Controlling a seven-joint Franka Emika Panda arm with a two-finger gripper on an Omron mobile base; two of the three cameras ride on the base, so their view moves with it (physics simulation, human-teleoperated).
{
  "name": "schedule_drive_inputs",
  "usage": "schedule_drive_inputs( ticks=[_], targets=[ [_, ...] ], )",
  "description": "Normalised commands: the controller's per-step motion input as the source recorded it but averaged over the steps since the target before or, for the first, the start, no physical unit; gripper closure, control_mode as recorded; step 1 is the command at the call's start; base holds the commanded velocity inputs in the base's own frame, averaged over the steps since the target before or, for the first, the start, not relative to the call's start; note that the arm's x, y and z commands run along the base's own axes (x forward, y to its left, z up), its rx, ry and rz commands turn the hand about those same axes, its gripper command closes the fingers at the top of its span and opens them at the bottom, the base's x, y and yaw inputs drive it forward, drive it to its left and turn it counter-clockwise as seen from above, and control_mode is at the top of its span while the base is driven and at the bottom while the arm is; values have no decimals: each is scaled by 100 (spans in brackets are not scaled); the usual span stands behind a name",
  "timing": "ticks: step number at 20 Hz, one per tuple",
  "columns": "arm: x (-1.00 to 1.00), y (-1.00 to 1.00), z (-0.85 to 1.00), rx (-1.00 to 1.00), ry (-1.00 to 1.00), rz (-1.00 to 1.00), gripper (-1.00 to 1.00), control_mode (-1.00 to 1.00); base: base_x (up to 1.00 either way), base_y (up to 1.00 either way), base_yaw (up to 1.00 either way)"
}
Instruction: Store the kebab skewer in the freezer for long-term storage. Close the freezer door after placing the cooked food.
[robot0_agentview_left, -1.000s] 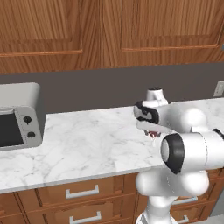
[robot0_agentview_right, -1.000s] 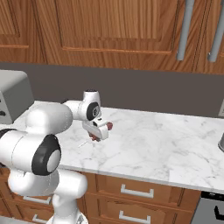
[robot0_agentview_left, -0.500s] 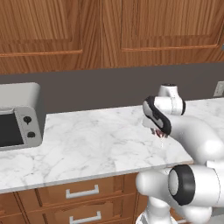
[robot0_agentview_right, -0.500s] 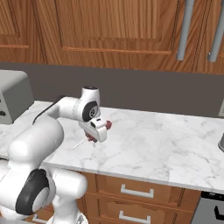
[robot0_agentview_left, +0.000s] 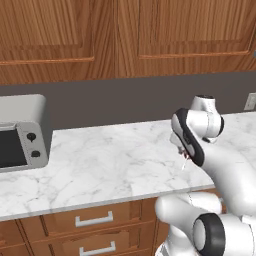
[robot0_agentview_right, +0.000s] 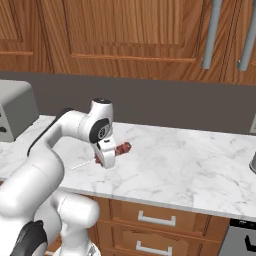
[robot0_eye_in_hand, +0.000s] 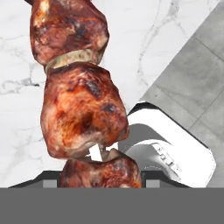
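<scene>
My gripper (robot0_agentview_right: 107, 156) is shut on the kebab skewer (robot0_agentview_right: 122, 148), held just above the marble counter (robot0_agentview_right: 190, 165). Reddish-brown meat chunks stick out to the right of the fingers, and the thin pale stick runs out to the left. In the left base view the arm hides most of the gripper (robot0_agentview_left: 185, 154), and only a bit of the skewer (robot0_agentview_left: 183, 163) shows below it. In the hand view the meat chunks of the skewer (robot0_eye_in_hand: 81, 109) stand close up between the fingertips of the gripper (robot0_eye_in_hand: 99, 174). The freezer and the freezer door are out of view.
A grey toaster oven (robot0_agentview_left: 22, 131) stands on the counter's left end. Wooden wall cabinets (robot0_agentview_right: 125, 35) hang above, two of them with long grey handles (robot0_agentview_right: 212, 35). Drawers (robot0_agentview_left: 95, 220) run below the counter edge. A dark object (robot0_agentview_right: 253, 163) sits at the far right.
The arm's upper links have swung round and moved back behind the hand. The gripper has stayed over about the same spot of counter with the skewer in it.
</scene>
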Motion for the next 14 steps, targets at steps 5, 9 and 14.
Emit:
schedule_drive_inputs(
  ticks=[5,9,14],
  targets=[
    [-52,2,29,0,-3,-11,100,-100,0,0,0],
    [-22,16,33,-1,0,-6,100,-100,0,0,0],
    [-25,29,32,-3,0,-7,100,-100,0,0,0]
  ],
)
